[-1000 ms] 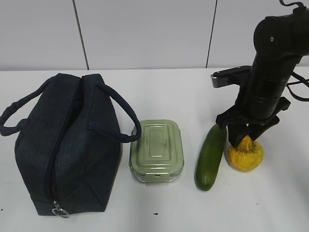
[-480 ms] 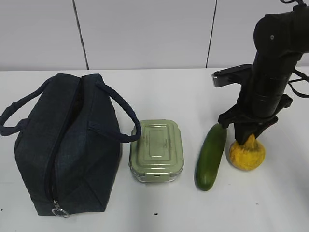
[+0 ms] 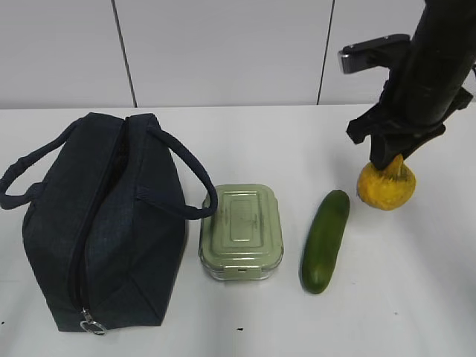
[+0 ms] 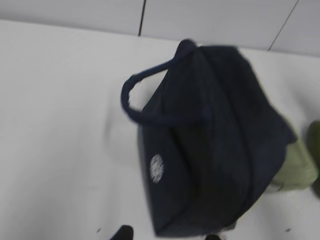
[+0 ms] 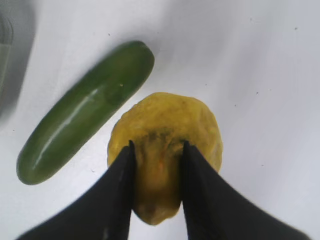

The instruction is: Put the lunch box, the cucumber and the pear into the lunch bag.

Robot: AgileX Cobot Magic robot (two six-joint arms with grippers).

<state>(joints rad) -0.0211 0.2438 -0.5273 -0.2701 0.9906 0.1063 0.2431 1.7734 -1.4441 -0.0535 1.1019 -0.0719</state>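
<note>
Your right gripper (image 5: 156,150) is clamped on the pear's (image 3: 386,186) narrow top, and vs. a sec ago the pear is off the table: it was sitting just right of the cucumber (image 3: 325,240), now it hangs higher, approx. 1 o'clock from the cucumber in the ext. view, well clear of it. The right wrist view shows both fingers (image 5: 120,175) pinching the knobbly neck w/ the fruit bulging either side, so the grip looks solid, tho a lumpy neck could slip if you swing fast. The cucumber and lunch box (image 3: 242,231) lie where they were; the box is at 9 o'clock from the cucumber, the lunch bag (image 3: 104,223) at 9 o'clock from the box. The left gripper's state can't be read; only two dark tips show at the btm edge of the left wrist view, short of the bag. The bag's zip looks parted along the top, but I can't tell how wide. Judging by this, pick is done, carry to the bag is next; nothing is in yet.
</note>
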